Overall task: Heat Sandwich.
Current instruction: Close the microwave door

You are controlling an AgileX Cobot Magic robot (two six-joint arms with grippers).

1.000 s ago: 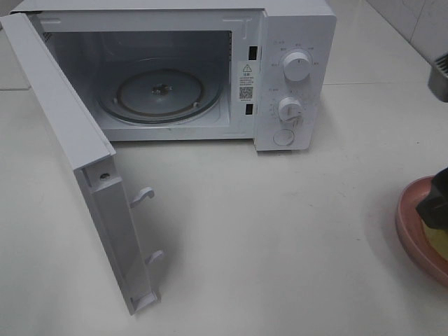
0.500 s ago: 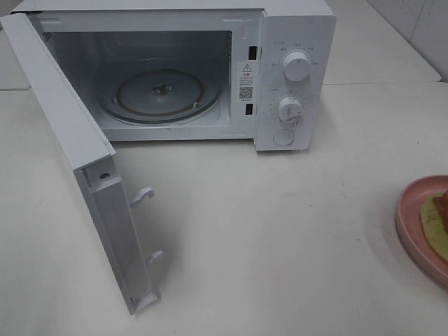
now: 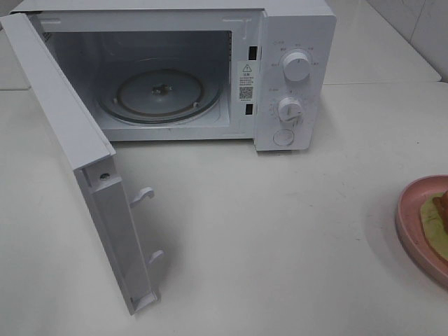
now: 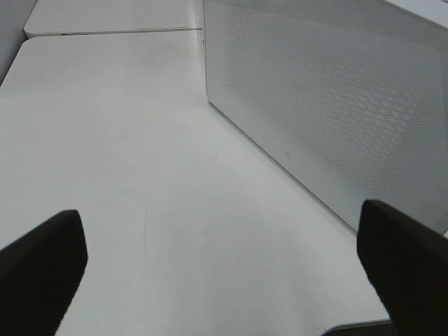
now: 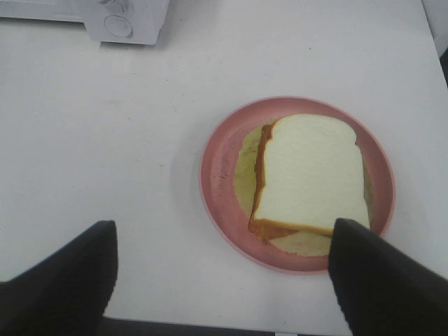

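The sandwich (image 5: 311, 178) lies flat on a round pink plate (image 5: 217, 175) at the right edge of the counter (image 3: 280, 231), well apart from the microwave (image 3: 294, 77) at the far side. In the high view only a sliver of the plate and the bread's corner show at the frame's edge, so how it sits there is best read from the right wrist camera: white top slice up, orange-brown crust along one side, pale green filling spread out beneath it. The right tool (image 5: 224, 276) hangs above the plate with its jaws spread wide and nothing between them; one finger (image 5: 381, 280) overlaps the near corner of the bread in that view, though whether it touches I cannot tell. That stance suits a descent to straddle the sandwich or the plate's rim. The microwave door (image 3: 77, 161) is swung fully out to the left, leaving the glass turntable (image 3: 159, 94) bare and reachable, probably so the food can go straight in. The left tool (image 4: 224, 273) is also fully open and empty, poised over bare counter just beside the door's perforated outer face (image 4: 329, 119), likely placed to push it shut afterwards.
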